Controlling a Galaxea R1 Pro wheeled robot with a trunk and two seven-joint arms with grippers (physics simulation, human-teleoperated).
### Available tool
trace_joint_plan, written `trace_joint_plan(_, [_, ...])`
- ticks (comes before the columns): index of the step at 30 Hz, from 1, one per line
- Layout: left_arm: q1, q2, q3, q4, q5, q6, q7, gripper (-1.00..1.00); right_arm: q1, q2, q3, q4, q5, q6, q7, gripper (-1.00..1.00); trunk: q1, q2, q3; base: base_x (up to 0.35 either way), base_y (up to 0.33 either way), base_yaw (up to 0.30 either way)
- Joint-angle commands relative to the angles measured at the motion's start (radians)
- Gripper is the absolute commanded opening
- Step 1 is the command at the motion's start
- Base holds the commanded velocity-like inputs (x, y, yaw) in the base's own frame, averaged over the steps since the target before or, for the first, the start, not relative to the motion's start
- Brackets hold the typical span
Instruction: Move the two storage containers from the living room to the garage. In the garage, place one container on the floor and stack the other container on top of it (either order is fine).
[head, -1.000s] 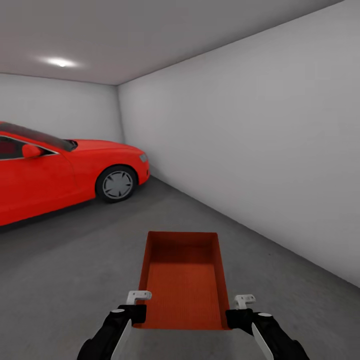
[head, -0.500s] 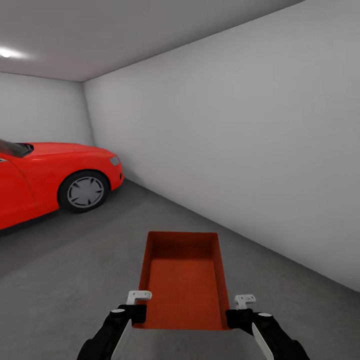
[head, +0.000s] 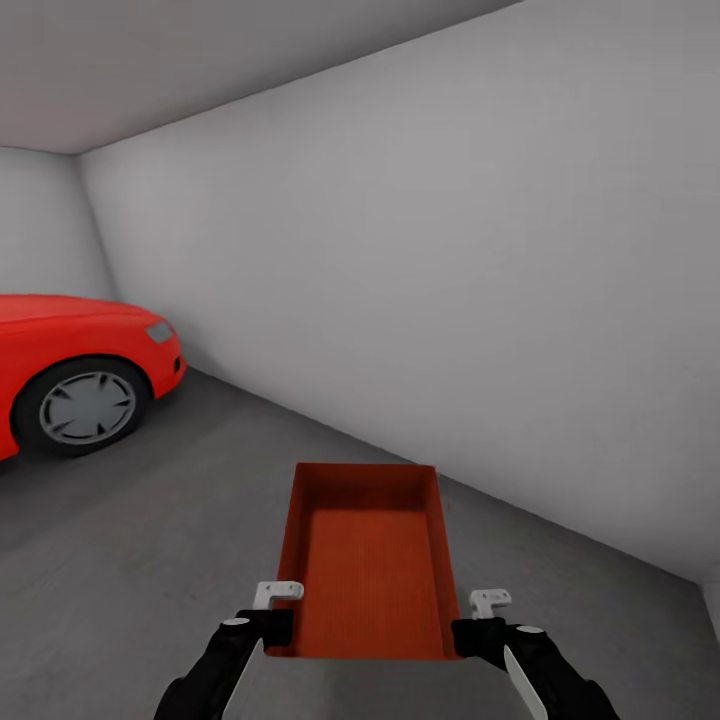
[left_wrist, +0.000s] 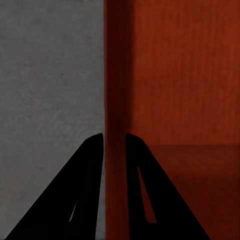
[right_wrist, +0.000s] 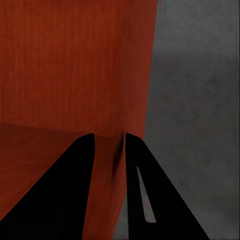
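The view has turned right — the red car (head: 75, 380) slides left. Both grippers, left (head: 278, 610) and right (head: 470, 618), pinch the bin (head: 368, 560) walls above the garage floor (head: 150, 540) — a setting-down spot seems near.

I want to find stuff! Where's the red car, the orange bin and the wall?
car (head: 70, 340), head view, on its front fender above the wheel
bin (head: 368, 570), head view, on its ribbed inside bottom
wall (head: 450, 270), head view, on its plain grey middle

Open concrete floor (head: 200, 560) is being left free ahead; passage is being blocked by the wall (head: 480, 300) rightward and the red car (head: 70, 370) leftward.
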Motion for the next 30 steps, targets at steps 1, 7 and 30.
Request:
trace_joint_plan(1, [-0.001, -0.005, 0.014, -0.002, 0.012, 0.008, 0.008, -1.0, 0.0, 0.005, 0.03, -0.003, 0.002, -0.014, 0.001, -1.0, 0.001, -0.001, -0.002, 0.305, -0.194, -0.291])
trace_joint_plan(7, [-0.001, -0.005, 0.014, -0.002, 0.012, 0.008, 0.008, -1.0, 0.0, 0.005, 0.03, -0.003, 0.002, -0.014, 0.001, -1.0, 0.001, -0.001, -0.002, 0.284, -0.217, -0.291])
trace_joint_plan(30, [-0.001, -0.005, 0.014, -0.002, 0.012, 0.008, 0.008, -1.0, 0.0, 0.005, 0.03, -0.003, 0.002, -0.014, 0.001, -1.0, 0.001, -0.001, -0.002, 0.056, -0.035, -0.291])
